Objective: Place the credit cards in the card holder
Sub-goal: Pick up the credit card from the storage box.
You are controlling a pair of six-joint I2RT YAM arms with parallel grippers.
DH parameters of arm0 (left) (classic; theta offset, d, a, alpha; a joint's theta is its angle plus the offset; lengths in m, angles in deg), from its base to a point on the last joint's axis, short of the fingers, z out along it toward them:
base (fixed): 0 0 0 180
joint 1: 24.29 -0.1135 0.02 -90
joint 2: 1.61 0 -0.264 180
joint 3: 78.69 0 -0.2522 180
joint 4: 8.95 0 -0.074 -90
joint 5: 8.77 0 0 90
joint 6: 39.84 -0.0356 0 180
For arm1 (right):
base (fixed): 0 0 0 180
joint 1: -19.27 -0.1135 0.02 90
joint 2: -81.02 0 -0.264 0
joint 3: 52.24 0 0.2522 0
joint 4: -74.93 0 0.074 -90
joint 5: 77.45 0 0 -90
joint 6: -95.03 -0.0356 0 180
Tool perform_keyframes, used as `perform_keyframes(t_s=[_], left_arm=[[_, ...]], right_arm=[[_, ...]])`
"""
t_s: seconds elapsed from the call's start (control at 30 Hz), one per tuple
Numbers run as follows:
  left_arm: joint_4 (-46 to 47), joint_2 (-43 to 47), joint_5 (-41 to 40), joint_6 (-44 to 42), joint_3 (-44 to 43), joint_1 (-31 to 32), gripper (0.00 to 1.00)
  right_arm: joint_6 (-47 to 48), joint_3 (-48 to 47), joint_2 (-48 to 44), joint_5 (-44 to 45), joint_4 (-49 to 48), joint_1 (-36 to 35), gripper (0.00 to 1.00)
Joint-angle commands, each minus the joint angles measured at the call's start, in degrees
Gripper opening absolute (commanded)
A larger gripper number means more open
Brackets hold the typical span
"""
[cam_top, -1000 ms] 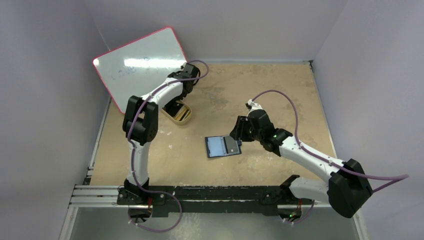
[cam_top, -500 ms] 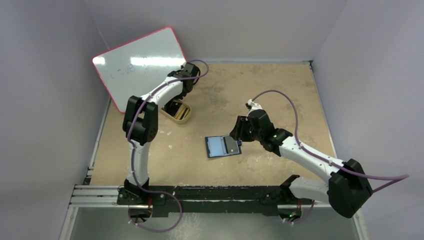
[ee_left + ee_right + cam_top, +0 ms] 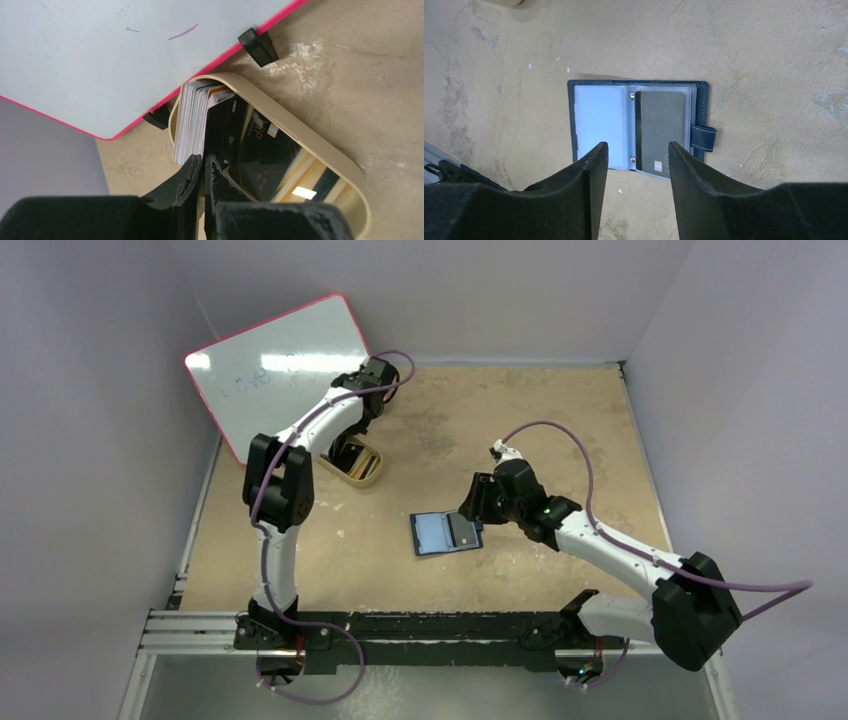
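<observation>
My left hand (image 3: pixel 203 167) has just pinched shut on a dark credit card (image 3: pixel 220 125) standing in the gold oval metal tin (image 3: pixel 300 132), ready to lift, I reckon, while my right hand (image 3: pixel 636 147) hovers wide over the open navy-blue bifold card holder (image 3: pixel 596 120) on the table (image 3: pixel 560 420).

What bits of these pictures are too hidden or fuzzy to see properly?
- Left wrist view: the shut left gripper hides whether it pinches a thin card from the stack in the gold oval metal tin.
- Top view: writing on the pink-edged whiteboard is too faint to read.
- Right wrist view: the open right gripper covers part of the navy-blue bifold card holder's near edge.
</observation>
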Motion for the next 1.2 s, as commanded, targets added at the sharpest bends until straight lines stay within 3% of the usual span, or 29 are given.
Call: perform_keyframes(t_s=[0.0,0.3,0.5,0.87,0.93,1.03,1.17], left_arm=[[-1.2,7.6,4.9,3.9,-0.8,-0.9,0.00],[5.4,18.7,21.7,9.5,7.9,-1.0,0.00],[12.9,27.3,31.9,15.5,18.1,-1.1,0.00],[42.4,41.3,57.5,37.5,43.3,-1.8,0.00],[49.9,44.2,60.1,43.5,48.8,-1.9,0.00],[61.3,48.3,62.6,53.0,57.3,-1.9,0.00],[73.0,52.0,64.8,63.8,66.2,-1.8,0.00]], right_arm=[[-0.8,-1.8,1.9,1.3,0.2,-0.2,0.51],[-2.9,-0.5,6.1,0.5,1.4,-0.2,0.52],[-3.7,1.5,7.0,-1.2,-1.4,-0.3,0.53],[-5.6,2.2,9.5,-10.2,-8.5,-0.2,0.52],[-4.9,0.8,9.4,-11.6,-6.1,-0.2,0.52],[-2.2,-2.8,8.1,-3.3,-1.8,-0.3,0.52],[-1.4,-5.5,2.9,-1.4,-0.5,-0.3,0.52]])
